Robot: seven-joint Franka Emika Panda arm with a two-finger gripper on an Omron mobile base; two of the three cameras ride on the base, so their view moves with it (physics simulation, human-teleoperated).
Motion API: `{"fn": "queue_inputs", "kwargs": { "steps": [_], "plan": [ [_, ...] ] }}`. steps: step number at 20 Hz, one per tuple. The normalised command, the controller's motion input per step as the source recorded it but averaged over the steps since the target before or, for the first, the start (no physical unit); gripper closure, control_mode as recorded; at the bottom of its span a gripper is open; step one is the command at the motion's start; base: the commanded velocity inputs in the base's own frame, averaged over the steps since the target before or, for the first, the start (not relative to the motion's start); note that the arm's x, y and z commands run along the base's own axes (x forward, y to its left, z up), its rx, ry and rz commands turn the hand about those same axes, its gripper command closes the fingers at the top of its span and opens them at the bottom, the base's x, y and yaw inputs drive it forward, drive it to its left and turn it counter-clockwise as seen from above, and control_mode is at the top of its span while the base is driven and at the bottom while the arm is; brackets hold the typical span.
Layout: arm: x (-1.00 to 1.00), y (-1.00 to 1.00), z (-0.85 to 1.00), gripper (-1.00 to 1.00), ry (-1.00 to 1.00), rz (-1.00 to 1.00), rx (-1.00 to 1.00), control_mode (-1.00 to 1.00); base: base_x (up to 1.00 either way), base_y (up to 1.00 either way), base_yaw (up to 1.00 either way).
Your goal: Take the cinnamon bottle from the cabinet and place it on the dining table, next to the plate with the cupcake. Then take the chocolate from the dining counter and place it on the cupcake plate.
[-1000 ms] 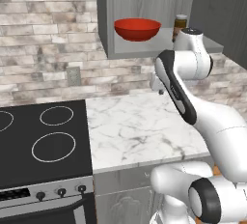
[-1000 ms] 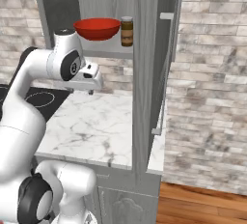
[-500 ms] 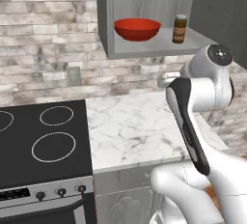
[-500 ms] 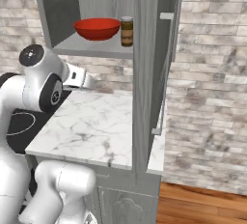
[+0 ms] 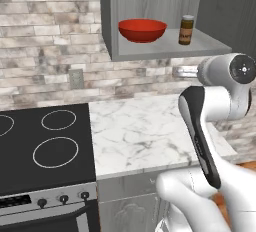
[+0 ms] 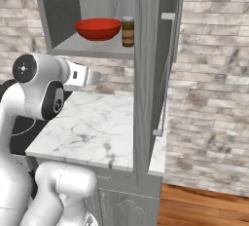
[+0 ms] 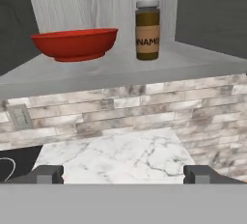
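Observation:
The cinnamon bottle [image 5: 186, 29] [image 6: 128, 31] [image 7: 147, 23] stands upright on the open cabinet's shelf [image 5: 160, 51] [image 7: 120, 68]. It is brown with a pale lid, and a red bowl [image 5: 142, 30] [image 6: 97, 28] [image 7: 75, 43] sits to its left. My gripper [image 7: 124, 175] [image 5: 181, 71] [image 6: 94, 78] hangs below and in front of the shelf's edge, pointing at the brick wall. It is open, with its fingertips [image 7: 48, 174] far apart and nothing between them. The bottle is above the gripper, apart from it. The plate, cupcake, chocolate and dining table are out of view.
A marble counter [image 5: 145, 131] [image 6: 92, 127] lies under the cabinet. A black stove [image 5: 45, 146] is to its left. The cabinet's open door [image 6: 148, 74] stands edge-on at the right. A wall outlet [image 5: 76, 78] sits on the brick backsplash.
The jaws have opened wider. The arm has folded back, its elbow swinging down toward the base, and the hand has stayed just below the shelf.

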Motion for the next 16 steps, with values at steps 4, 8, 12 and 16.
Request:
{"fn": "queue_inputs", "kwargs": {
  "steps": [4,8,12,16],
  "plan": [
    [0.01,-0.3,0.57,-1.0,-0.03,0.0,0.02,-1.0,0.0,0.0,0.0],
    [0.01,-0.25,0.59,-1.0,0.0,0.05,0.03,-1.0,0.0,0.0,0.0],
    [0.11,-0.25,0.35,-1.0,0.0,0.03,0.05,-1.0,0.0,0.0,0.0],
    [0.29,-0.26,0.18,-1.0,0.0,0.1,0.01,-1.0,0.0,0.0,0.0]
  ]
}}
